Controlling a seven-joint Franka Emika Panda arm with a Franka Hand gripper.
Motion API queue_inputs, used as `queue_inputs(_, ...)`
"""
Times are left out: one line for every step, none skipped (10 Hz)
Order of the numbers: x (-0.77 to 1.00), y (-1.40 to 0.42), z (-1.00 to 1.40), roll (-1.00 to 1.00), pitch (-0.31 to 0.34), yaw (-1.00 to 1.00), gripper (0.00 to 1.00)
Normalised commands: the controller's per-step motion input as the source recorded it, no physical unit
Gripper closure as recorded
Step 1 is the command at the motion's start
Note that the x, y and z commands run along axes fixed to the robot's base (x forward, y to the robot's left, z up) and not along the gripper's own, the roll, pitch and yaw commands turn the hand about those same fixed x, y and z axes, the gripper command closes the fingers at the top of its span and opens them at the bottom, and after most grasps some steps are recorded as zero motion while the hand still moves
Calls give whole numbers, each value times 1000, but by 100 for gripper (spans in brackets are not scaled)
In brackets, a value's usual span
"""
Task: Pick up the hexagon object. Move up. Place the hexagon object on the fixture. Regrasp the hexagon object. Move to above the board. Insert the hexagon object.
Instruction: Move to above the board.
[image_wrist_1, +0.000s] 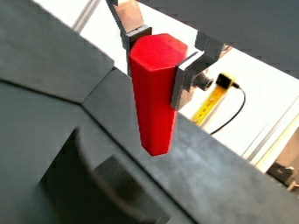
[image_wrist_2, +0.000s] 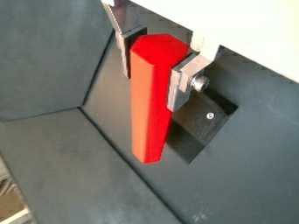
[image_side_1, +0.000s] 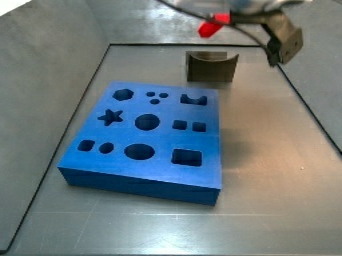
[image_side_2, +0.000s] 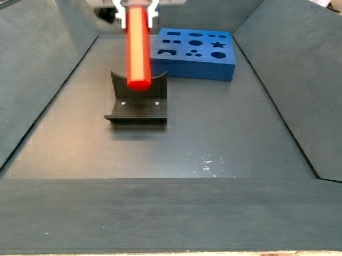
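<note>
My gripper (image_wrist_1: 158, 66) is shut on the hexagon object (image_wrist_1: 152, 96), a red-orange faceted rod that slants down from the jaws. The silver fingers (image_wrist_2: 181, 74) clamp its upper end on two opposite sides. In a side view the hexagon object (image_side_2: 138, 50) hangs from the gripper (image_side_2: 135, 10) right over the dark fixture (image_side_2: 138, 100); I cannot tell whether its lower end touches. From the opposite side only a red tip (image_side_1: 214, 21) shows at the gripper (image_side_1: 225, 17), above the fixture (image_side_1: 210, 67). The blue board (image_side_1: 147, 135) with cut-out holes lies apart from the fixture.
Sloping grey walls (image_side_2: 54, 90) enclose the dark floor on both sides. The fixture's base plate (image_wrist_2: 208, 122) with a screw lies beneath the fingers. A yellow tape and cable (image_wrist_1: 215, 101) lie outside the wall.
</note>
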Motion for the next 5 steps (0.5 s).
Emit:
queue_inputs(-90,17,1000,-29,133,-48,100)
queue_inputs(-89,16,1000,-40,140,-17,100)
queue_inputs(-88,15,1000,-51,132,24,100)
queue_inputs(-87,15,1000,-51,127,42,100)
queue_inputs(-83,13,1000,-54,105,68,100)
